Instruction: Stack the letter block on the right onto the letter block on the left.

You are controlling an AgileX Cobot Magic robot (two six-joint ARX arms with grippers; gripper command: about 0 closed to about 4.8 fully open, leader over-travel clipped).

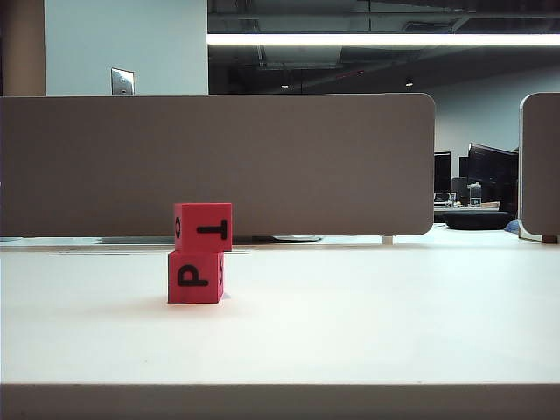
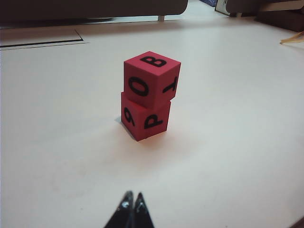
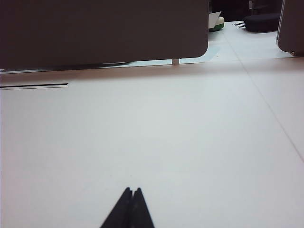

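Fingers closed and empty on both my left gripper (image 2: 131, 205) and right gripper (image 3: 131, 202), top block (image 1: 203, 227) sits slightly skewed on the bottom block (image 1: 195, 277) left of centre on the surface (image 1: 394, 315), so stacking looks done, nothing left but staying clear.

The T block (image 1: 203, 227) sits on the P block (image 1: 195, 277), left of centre on the table (image 1: 394, 315); a partition (image 1: 262, 162) stands behind.

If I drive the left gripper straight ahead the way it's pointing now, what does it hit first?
Most likely the lower block of the red stack, with the upper block sitting skewed on it. The left gripper, shut, points across bare table towards it. Height is hard to judge, so it might skim the tabletop first.
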